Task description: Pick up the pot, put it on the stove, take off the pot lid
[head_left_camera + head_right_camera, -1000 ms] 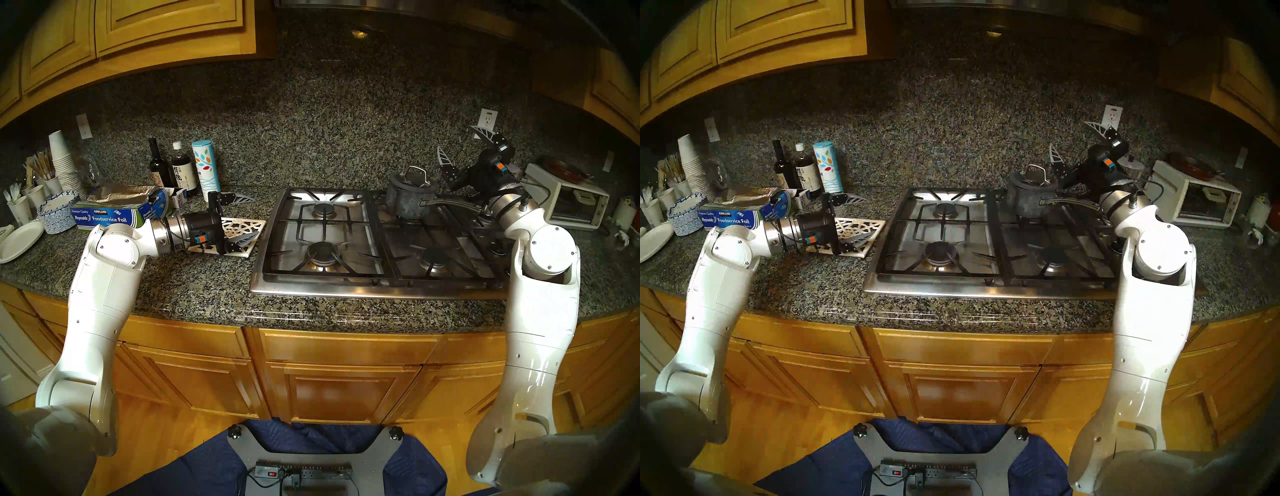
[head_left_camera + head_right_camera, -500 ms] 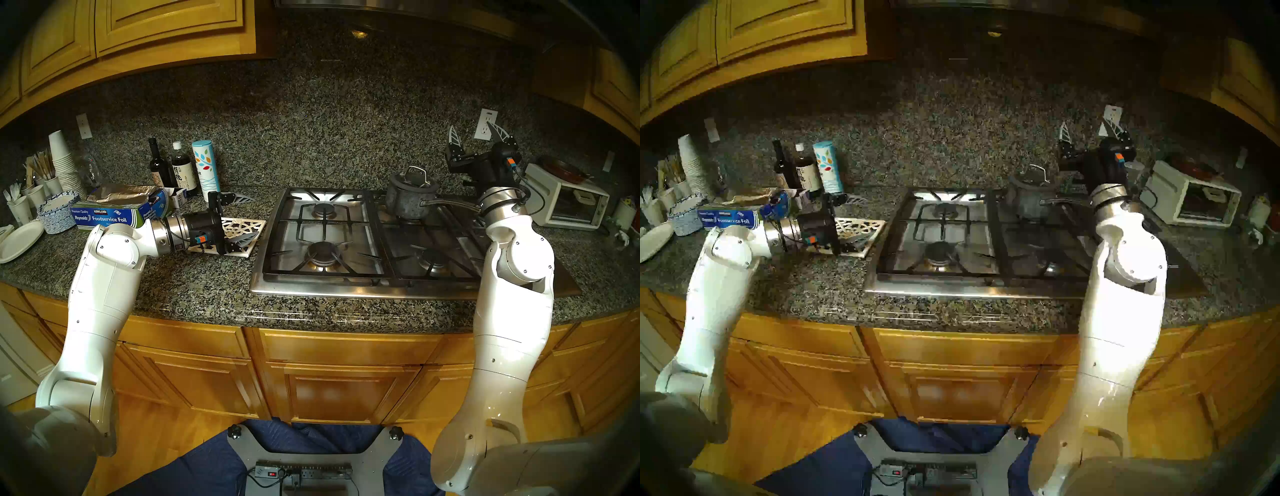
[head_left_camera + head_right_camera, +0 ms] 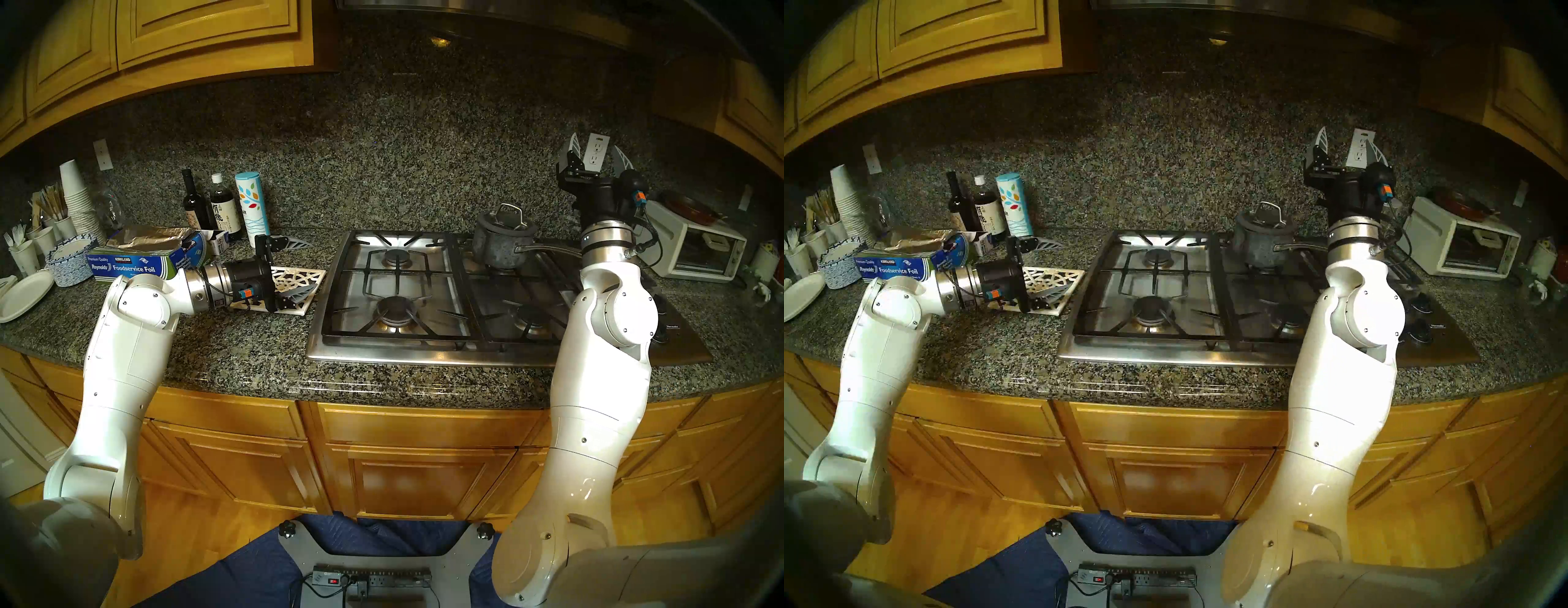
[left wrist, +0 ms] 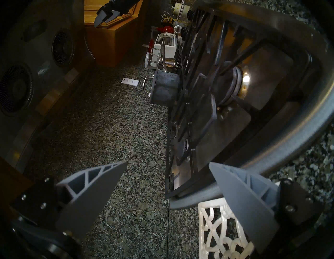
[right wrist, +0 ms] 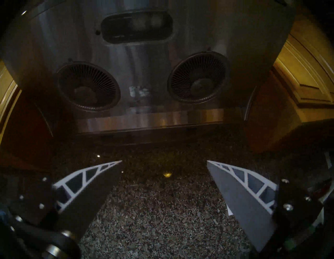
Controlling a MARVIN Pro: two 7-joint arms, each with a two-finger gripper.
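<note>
**Operator:** Where is the pot, and is the lid off?

**Describer:** You would find the small dark grey mottled saucepan point(image 3: 503, 245) standing upright on the wide stainless steel gas cooktop with black cast-iron grates point(image 3: 424, 297), over its far right burner. The round dark grey lid with the arched silver loop handle point(image 3: 506, 219) sits on top of the saucepan. The saucepan's long dark metal handle runs to the right along the grates, and its end is hidden behind your right arm.

**Operator:** What are my grippers doing?

**Describer:** Your right gripper point(image 3: 596, 149) is raised above and to the right of the saucepan, pointing up toward the granite backsplash, jaws spread wide and holding nothing. It is well apart from the lid. Your left gripper point(image 3: 302, 267) is to the left of the cooktop, level, above the white lattice trivet point(image 3: 297, 278) that lies on the granite counter just beside the cooktop's left edge. Its jaws are also spread wide and empty, one finger point(image 4: 94, 191) over the counter, the other over the trivet.
</note>
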